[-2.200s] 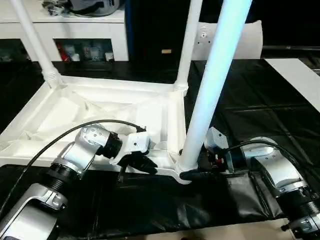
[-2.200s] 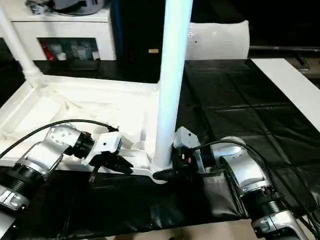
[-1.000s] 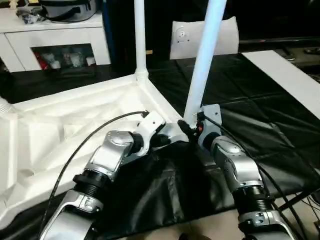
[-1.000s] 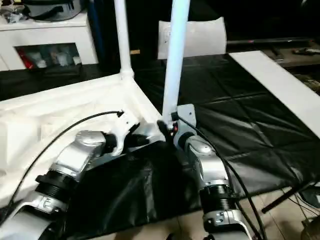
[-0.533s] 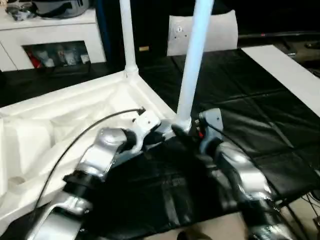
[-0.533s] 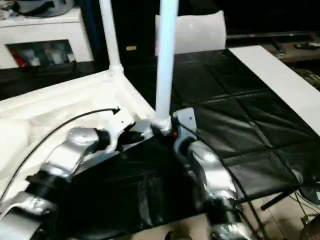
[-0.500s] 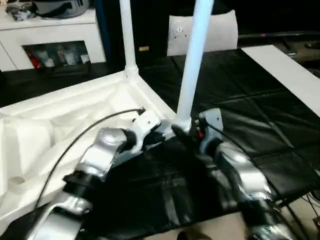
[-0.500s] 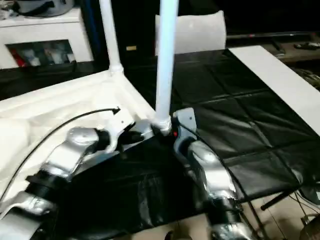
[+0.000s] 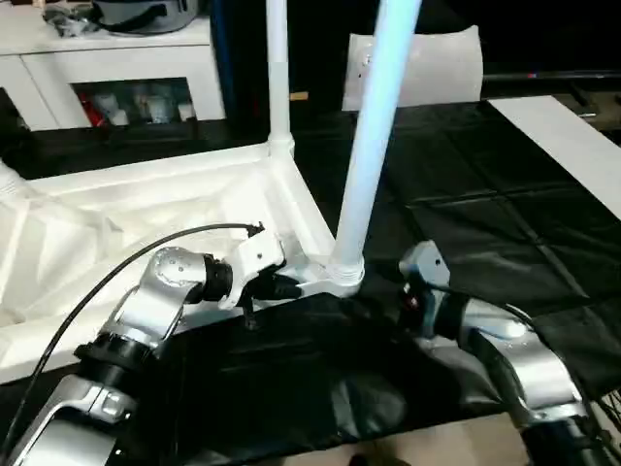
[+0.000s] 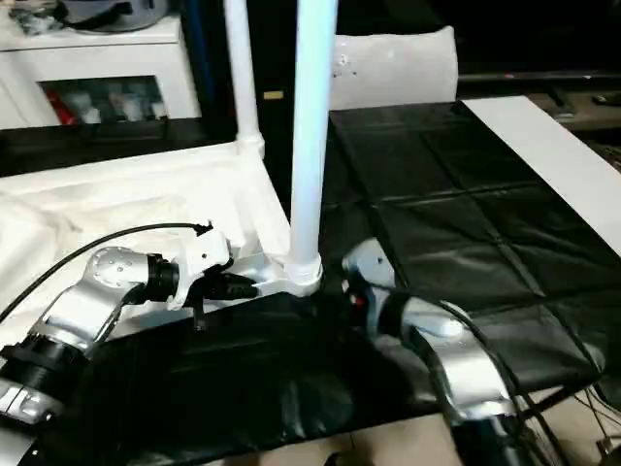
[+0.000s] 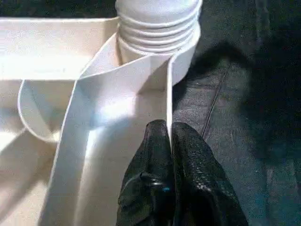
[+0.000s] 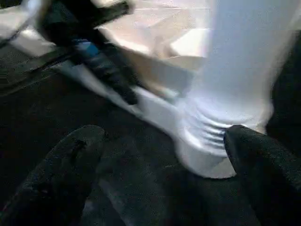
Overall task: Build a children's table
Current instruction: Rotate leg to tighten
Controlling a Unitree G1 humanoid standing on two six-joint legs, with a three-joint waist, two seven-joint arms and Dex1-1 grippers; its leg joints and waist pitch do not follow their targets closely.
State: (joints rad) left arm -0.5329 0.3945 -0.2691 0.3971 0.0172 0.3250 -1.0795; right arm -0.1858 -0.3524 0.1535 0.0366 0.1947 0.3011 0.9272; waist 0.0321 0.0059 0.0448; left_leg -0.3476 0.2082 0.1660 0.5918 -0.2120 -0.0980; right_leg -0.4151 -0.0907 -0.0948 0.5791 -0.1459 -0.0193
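White plastic children's table (image 9: 146, 223) lies upside down on the black-covered work surface (image 9: 485, 214), with a tapered white leg (image 9: 374, 136) upright in its near corner socket and another leg (image 9: 278, 78) behind. Left gripper (image 11: 170, 141) pinches the table's rim wall, right gripper (image 12: 160, 160) stands wide just beside the near leg; by my judgement any remaining legs are still to check

We are in what looks like a robotics lab or test room. A large work surface (image 9: 505, 223) draped in creased black sheeting runs from 6 o'clock out to 3 o'clock. At 11 o'clock stands a white cabinet (image 9: 136, 68) whose open shelf holds small, jumbled items too blurred to name, with gear and cables (image 9: 116, 12) on top. Dark panels (image 9: 320, 49) close off 12 o'clock, and a white board (image 9: 568, 141) lies at 2 o'clock.
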